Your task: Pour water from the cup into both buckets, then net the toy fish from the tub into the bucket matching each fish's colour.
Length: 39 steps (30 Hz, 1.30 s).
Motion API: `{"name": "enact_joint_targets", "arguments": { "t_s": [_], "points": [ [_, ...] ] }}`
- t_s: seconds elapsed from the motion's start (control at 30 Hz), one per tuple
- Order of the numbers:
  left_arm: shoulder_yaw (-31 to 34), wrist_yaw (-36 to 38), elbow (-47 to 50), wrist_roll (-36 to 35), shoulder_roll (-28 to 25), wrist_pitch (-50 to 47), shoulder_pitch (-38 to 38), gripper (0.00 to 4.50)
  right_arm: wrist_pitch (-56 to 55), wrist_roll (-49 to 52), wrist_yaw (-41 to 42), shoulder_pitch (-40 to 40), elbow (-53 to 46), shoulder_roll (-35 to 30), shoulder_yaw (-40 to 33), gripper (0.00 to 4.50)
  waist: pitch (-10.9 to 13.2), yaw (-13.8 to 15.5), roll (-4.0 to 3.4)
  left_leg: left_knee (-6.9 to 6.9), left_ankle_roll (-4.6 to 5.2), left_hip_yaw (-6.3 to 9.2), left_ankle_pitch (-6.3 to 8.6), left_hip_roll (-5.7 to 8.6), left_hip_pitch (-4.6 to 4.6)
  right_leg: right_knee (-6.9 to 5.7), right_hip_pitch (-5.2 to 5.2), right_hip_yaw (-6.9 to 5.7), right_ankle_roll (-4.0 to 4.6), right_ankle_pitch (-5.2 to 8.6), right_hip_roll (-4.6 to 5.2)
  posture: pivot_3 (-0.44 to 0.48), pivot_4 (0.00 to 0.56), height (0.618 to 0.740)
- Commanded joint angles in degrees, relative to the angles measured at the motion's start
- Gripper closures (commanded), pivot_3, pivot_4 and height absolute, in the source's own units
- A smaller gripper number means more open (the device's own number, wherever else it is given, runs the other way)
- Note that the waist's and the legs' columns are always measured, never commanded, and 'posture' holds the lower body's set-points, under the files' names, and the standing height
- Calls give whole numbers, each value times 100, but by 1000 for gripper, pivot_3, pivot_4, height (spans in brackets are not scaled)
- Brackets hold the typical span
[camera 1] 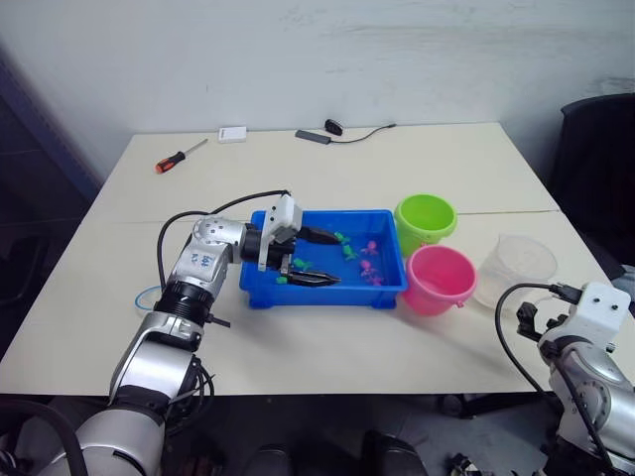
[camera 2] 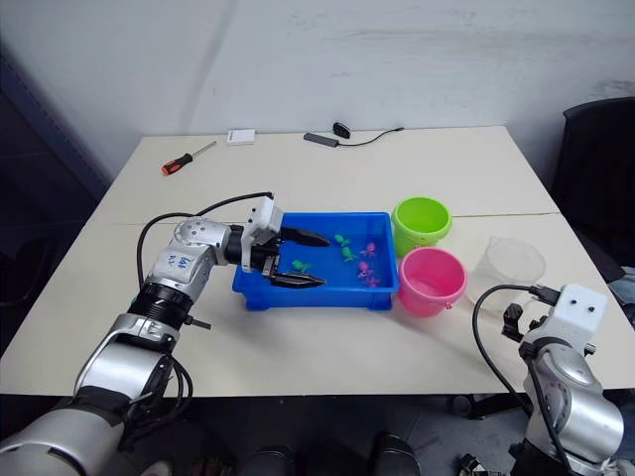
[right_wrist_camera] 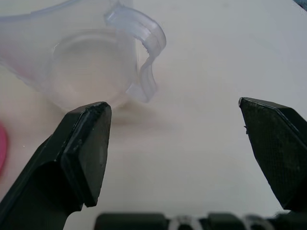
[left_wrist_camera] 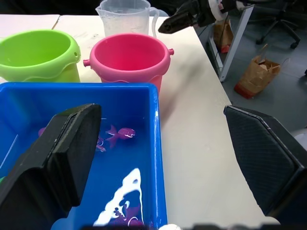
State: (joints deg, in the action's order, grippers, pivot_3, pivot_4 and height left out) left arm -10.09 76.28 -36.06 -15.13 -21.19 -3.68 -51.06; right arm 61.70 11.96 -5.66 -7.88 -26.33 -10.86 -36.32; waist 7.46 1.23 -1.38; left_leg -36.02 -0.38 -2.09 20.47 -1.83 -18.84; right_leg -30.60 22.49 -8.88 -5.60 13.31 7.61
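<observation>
A pale table [camera 1: 327, 327] is set against a white wall. The tub [camera 1: 327, 296] is found near the table's middle, with water in it and small green and pink toy fish [camera 1: 369, 248] scattered across its floor toward the buckets. The green bucket [camera 1: 426, 220] stands just beside the tub's far corner on the robot's right, and the pink bucket [camera 1: 438, 280] just beside its near corner on that side; the two buckets are touching or nearly so. The cup [camera 1: 516, 270] stands upright further right, near the table edge, close to the pink bucket. A light blue hoop, probably the net [camera 1: 149, 297], is partly hidden behind the left arm at the table's left edge.

The left gripper [camera 1: 316, 258] is held over the left half of the tub, its fingers spread wide with nothing between them. The right gripper [right_wrist_camera: 175, 153] is seen low over bare table beside the cup's handle, fingers likewise spread and empty.

An orange-handled screwdriver [camera 1: 180, 156], a small white box [camera 1: 232, 134] and a dark cabled device [camera 1: 316, 136] are noted at the far edge.
</observation>
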Motion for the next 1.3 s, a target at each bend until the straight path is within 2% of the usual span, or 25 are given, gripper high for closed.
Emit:
{"name": "enact_joint_targets", "arguments": {
  "t_s": [0.03, 0.57, 1.17, 1.27, 1.3],
  "points": [
    [124, 13, 269, 14, -83, -6, -4, 67, -329, -117, -225, -184, 111, 53, 13, 0, -1, -7, -1, 0, 0, 0, 0, 0, 0, 0, 0, 0, 0, 0, 0, 0, 150, 740],
    [169, -80, 760, -30, -254, -272, 223, 67, -1088, -352, -807, -631, 942, 147, 28, 0, -8, -71, -13, 1, 5, 0, -4, 2, 6, -14, -1, 8, -4, -2, 0, 0, 150, 740],
    [211, -196, 1029, -42, -302, -387, 356, 67, -2532, -421, -1287, -1074, 2100, 205, 176, 0, -4, -148, -11, 5, 5, -13, -7, 4, 32, -33, -4, 34, -7, -4, 0, 0, 150, 740],
    [216, -202, 1030, -42, -308, -372, 373, 0, -2678, -420, -1366, -1055, 2150, 211, 249, 740, -4, -148, -12, 5, 5, -17, -7, 4, 35, -36, -3, 39, -7, -4, 0, 0, 150, 740],
    [217, -200, 1021, -39, -309, -353, 384, 0, -2713, -404, -1390, -1050, 2156, 220, 255, 1219, -4, -147, -12, 5, 5, -17, -7, 4, 35, -36, -3, 40, -7, -4, -1, 0, 150, 740]
  ]
}}
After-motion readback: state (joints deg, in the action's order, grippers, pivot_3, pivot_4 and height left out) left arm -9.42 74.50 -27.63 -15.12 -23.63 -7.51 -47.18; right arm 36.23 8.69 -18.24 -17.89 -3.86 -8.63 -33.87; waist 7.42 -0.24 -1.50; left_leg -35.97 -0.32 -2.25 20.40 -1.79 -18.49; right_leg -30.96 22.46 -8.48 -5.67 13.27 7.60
